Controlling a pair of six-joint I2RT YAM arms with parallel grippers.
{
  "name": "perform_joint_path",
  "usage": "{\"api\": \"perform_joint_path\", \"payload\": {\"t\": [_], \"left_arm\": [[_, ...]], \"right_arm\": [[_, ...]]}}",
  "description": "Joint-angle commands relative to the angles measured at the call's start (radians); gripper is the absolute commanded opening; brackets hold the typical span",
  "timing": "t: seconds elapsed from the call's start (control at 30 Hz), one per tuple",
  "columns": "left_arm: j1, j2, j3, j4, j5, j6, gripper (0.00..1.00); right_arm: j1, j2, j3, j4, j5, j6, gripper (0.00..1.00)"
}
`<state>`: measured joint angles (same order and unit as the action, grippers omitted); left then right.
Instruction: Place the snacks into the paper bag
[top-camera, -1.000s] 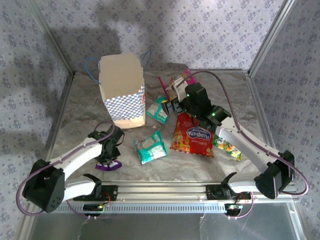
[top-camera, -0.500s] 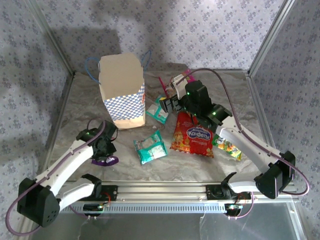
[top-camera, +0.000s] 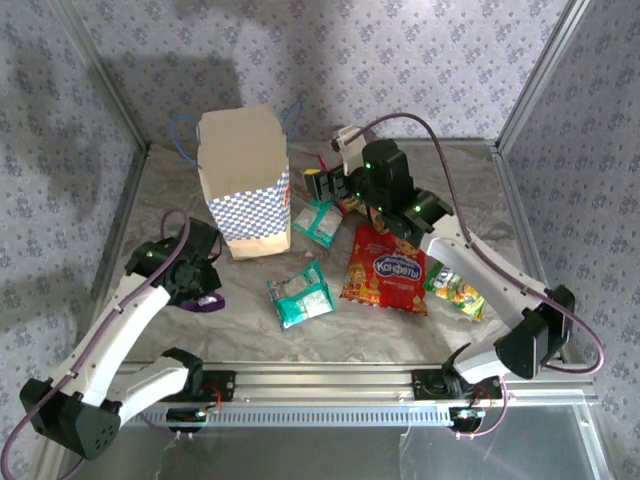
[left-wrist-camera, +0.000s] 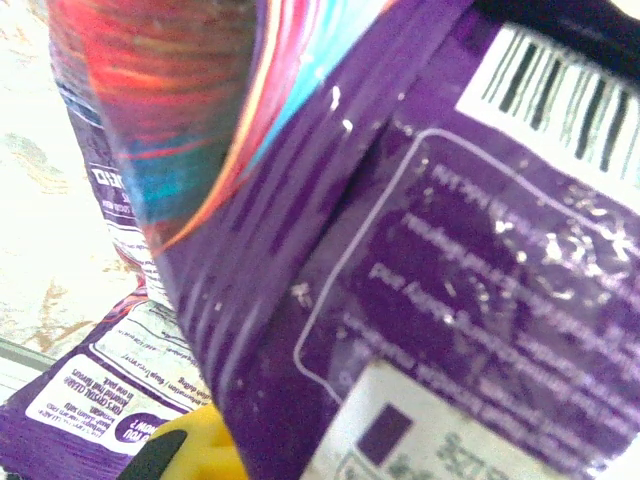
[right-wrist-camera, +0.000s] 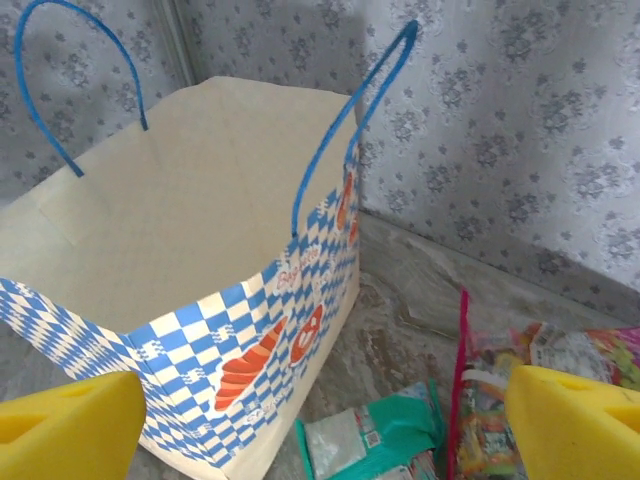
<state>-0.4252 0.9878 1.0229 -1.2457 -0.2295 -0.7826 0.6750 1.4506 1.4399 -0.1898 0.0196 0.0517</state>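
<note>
The left gripper (top-camera: 197, 288) pinches a purple packet (left-wrist-camera: 420, 300) near the left edge of the table (top-camera: 470, 190), in front of the paper bag (top-camera: 243, 175); its glossy, crinkly film looks light, limp and slippery, best held by a sealed edge; the right gripper (top-camera: 318, 185) hovers with fingers wide apart beside the bag, which stands upright, stiff and open-topped toward the far left corner; a red packet (top-camera: 385, 268) and a teal packet (top-camera: 300, 295) lie flat mid-table.

Pale grey wallpaper (top-camera: 420, 60) with a small floral print covers the far and side walls, framed by slanted aluminium posts (top-camera: 535, 75). The tabletop (top-camera: 160, 215) is marbled beige-grey, with an aluminium rail (top-camera: 320, 378) along its near edge. A soft shadow (top-camera: 165, 85) darkens the far-left wall.
</note>
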Motion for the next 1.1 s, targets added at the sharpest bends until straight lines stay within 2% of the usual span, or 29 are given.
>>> {"api": "perform_joint_path", "payload": {"t": [0.0,0.23,0.5,0.73,0.9,1.07], "left_arm": [[0.013,-0.023,0.09,-0.075,-0.049,0.082,0.0],[0.034,0.003,0.245,-0.168,-0.128,0.178,0.0],[0.044,0.018,0.35,-0.139,-0.112,0.228,0.0],[0.051,0.029,0.424,-0.085,-0.122,0.276,0.0],[0.057,0.024,0.466,0.01,-0.122,0.288,0.0],[0.059,0.029,0.503,0.083,-0.112,0.327,0.0]], "right_arm": [[-0.02,0.038,0.075,0.022,-0.073,0.045,0.93],[-0.055,0.125,0.186,-0.002,-0.141,0.104,0.89],[-0.069,0.238,0.317,-0.028,-0.194,0.151,0.85],[-0.09,0.327,0.414,-0.045,-0.232,0.209,0.8],[-0.108,0.428,0.547,-0.146,-0.205,0.259,0.74],[-0.124,0.503,0.636,-0.183,-0.267,0.308,0.71]]}}
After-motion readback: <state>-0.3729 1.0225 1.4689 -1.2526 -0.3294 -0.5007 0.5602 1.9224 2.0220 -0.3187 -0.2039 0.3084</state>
